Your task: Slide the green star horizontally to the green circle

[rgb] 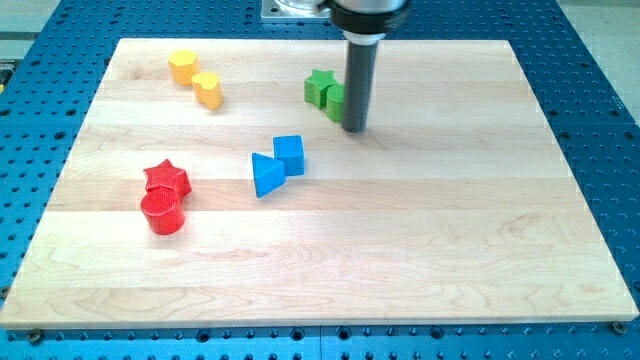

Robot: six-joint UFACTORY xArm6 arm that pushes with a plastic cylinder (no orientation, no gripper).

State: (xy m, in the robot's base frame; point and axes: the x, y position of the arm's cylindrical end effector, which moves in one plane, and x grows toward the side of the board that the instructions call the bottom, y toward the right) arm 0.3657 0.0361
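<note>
The green star (319,87) sits near the view's top centre of the wooden board (400,250). The green circle (335,102) lies just right of and slightly below the star, touching it; its right side is hidden behind my rod. My tip (355,129) rests on the board at the circle's lower right edge, right of the star.
A yellow hexagon-like block (182,67) and a yellow rounded block (208,90) sit at the upper left. A blue cube (289,154) touches a blue triangle (267,175) at centre. A red star (166,179) touches a red cylinder (163,212) at the left.
</note>
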